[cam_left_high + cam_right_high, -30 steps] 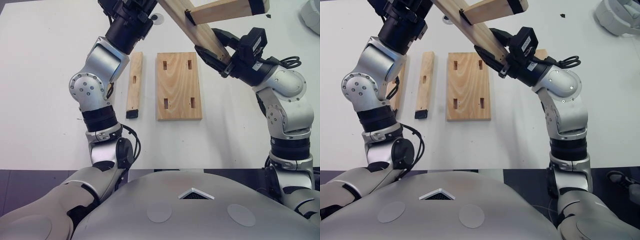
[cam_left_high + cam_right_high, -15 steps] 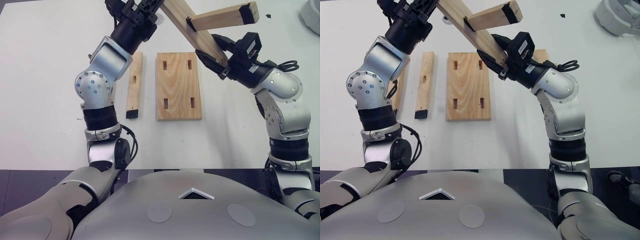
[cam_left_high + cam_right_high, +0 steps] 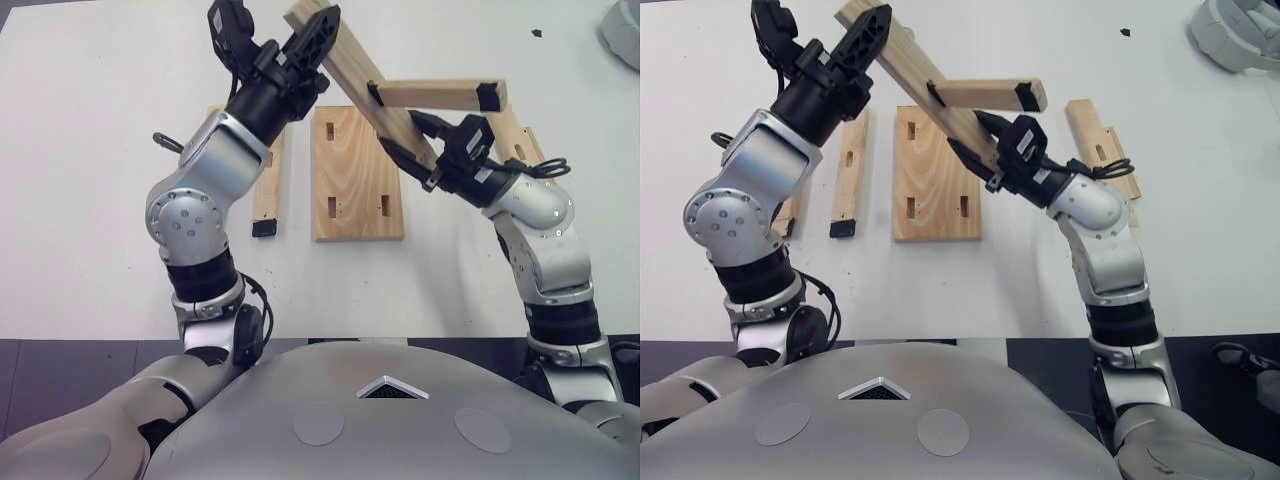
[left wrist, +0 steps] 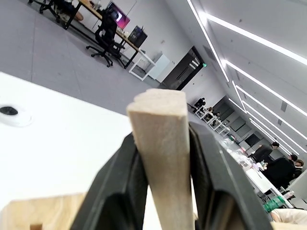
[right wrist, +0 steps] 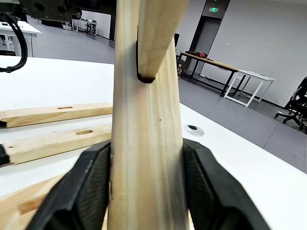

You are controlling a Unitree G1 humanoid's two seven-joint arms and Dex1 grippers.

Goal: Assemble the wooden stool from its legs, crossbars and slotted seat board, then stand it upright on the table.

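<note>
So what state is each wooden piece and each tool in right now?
Raised leg: aloft, tilted over the table.
Crossbar: plugged into it, far end free.
Left tool: shut on one end of it.
Right tool: shut on its other end.
Seat board: lying flat, visible slots empty.
Leg beside board: lying flat, slot empty.
Far-left leg: lying flat, slot empty.
Right-side leg: lying flat, unattached.
Other crossbar, beside it: lying flat.

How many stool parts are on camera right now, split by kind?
Seat board: 1
Legs: 4. The held leg is clamped by the left gripper and right gripper. The near-left leg, far-left leg (partly behind the left arm) and right leg lie flat.
Crossbars: 2, one plugged into the held leg, one lying beside the right leg
Total: 7
</note>
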